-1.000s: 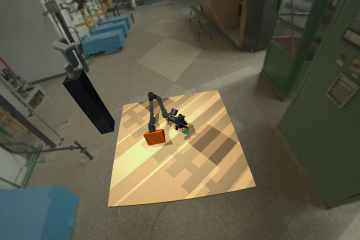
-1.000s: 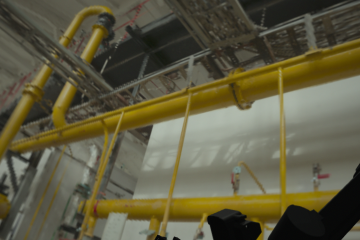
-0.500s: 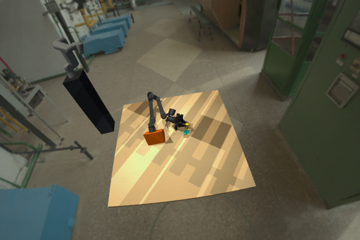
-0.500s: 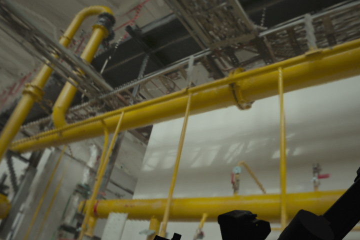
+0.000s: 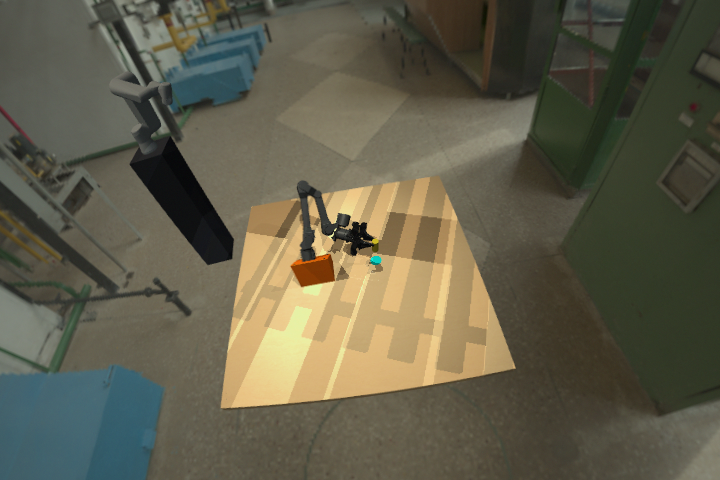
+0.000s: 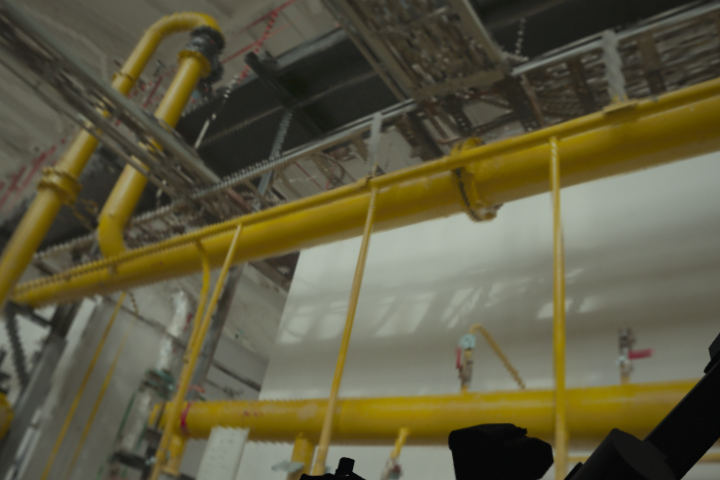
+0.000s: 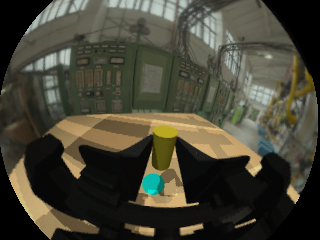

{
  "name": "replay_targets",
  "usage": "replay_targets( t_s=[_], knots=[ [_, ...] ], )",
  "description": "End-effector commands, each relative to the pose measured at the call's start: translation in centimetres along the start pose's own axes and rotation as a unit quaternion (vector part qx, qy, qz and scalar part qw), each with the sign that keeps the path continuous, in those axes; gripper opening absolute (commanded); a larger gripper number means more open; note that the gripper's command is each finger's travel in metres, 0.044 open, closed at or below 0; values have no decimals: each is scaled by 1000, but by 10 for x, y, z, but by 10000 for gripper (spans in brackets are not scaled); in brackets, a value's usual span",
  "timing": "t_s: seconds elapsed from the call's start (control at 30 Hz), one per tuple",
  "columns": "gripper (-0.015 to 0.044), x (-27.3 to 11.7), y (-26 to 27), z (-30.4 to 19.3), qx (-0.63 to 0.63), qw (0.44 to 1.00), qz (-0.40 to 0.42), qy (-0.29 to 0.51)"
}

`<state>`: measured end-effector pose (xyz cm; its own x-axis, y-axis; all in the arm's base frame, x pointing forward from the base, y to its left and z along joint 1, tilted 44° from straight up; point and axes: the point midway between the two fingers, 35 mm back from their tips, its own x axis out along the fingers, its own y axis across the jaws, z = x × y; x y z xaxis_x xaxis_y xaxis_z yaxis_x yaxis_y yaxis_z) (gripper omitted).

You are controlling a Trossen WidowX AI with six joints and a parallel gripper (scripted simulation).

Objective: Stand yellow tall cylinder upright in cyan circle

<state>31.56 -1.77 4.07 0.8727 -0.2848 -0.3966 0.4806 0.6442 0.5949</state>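
Note:
The yellow tall cylinder (image 5: pixel 375 245) (image 7: pixel 163 150) is held between the fingertips, close to upright, in the wrist view. My gripper (image 5: pixel 374 243) (image 7: pixel 164 138) is shut on it, reaching out nearly level. The cyan circle (image 5: pixel 375 260) (image 7: pixel 153 184) lies flat on the table top, fully in sight below the cylinder in both views. The cylinder appears to be above the table, apart from the circle; its exact height is hard to tell. The exterior view shows only dark parts of the arm, with no cylinder or circle.
An orange block (image 5: pixel 313 271) stands at the arm's base on the wooden table top (image 5: pixel 293 362). Striped shadows cross the table. A black pillar (image 5: pixel 182 203) with a grey arm on top stands beyond the table's left edge.

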Motion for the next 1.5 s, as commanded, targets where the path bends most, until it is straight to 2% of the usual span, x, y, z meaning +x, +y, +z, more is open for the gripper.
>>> replay_targets(
  t_s=[0.0,0.77,1.47],
  knots=[
    [105,-5,-1,3,12,1000,3,-12],
    [105,-12,0,7,27,999,11,-27],
    [105,-1,6,-39,29,999,8,-23]
  ],
)
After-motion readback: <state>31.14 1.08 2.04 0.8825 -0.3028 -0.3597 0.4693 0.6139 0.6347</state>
